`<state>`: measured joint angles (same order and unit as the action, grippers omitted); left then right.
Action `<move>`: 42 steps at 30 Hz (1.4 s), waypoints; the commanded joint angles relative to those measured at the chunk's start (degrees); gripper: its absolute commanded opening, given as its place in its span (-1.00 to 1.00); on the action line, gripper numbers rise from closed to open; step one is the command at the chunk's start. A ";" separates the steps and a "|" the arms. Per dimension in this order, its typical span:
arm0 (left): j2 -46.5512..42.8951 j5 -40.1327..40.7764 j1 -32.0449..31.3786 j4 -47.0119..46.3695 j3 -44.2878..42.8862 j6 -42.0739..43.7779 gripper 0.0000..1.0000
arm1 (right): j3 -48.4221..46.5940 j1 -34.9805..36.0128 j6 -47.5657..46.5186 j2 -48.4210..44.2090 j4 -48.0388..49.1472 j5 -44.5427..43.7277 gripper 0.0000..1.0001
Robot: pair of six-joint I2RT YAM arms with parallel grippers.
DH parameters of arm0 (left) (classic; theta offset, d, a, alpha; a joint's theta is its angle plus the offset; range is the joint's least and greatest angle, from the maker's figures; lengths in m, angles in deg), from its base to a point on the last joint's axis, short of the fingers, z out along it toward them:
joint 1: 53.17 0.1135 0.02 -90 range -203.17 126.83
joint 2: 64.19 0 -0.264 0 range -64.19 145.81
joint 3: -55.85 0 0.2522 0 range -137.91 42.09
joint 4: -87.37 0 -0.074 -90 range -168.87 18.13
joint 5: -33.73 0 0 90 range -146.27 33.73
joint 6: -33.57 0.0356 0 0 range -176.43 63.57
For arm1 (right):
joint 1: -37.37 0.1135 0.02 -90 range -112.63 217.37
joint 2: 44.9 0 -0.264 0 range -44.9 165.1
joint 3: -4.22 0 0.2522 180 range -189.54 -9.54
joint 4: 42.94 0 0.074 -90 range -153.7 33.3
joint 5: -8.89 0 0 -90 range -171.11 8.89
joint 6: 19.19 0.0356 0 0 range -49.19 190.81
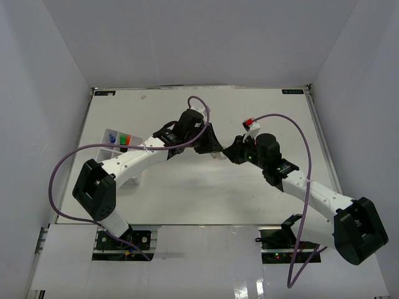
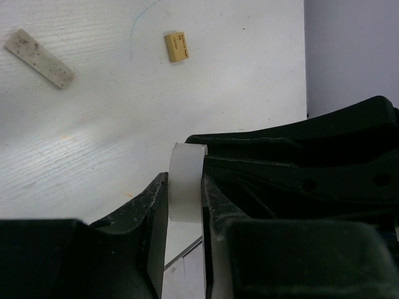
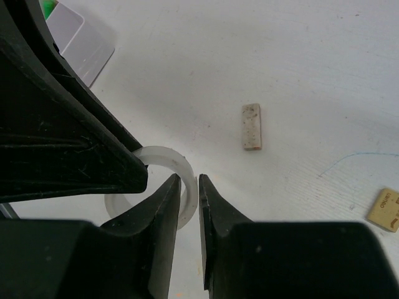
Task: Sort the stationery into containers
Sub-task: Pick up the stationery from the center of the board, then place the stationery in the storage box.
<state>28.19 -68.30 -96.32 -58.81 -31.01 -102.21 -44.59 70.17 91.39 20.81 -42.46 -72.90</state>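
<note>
Both arms hold one clear tape roll point(image 3: 163, 154): the left gripper point(image 2: 185, 185) is clamped across its wall, the right gripper point(image 3: 189, 185) pinches the rim just beside it, and a pull by either before the other lets go could twist the thin ring loose or drop it. The right wrist view shows most of the ring and a corner of the organizer tray point(image 3: 81, 37) beyond the left gripper; the left wrist view gives the roll edge-on only, and from above the grippers hide it.

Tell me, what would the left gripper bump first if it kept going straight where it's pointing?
The tape roll is pinched in the left gripper, so that comes first. Beyond it, probably the table, though depth is hard to judge.
</note>
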 commanded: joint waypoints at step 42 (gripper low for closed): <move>-32.79 29.61 31.64 33.04 16.41 20.38 -1.00 | 4.02 -0.19 -9.06 -7.18 -3.87 -4.60 0.75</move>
<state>-5.55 -39.47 -65.55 -23.99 -14.86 -83.21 -40.88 70.12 83.59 15.22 -47.59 -77.53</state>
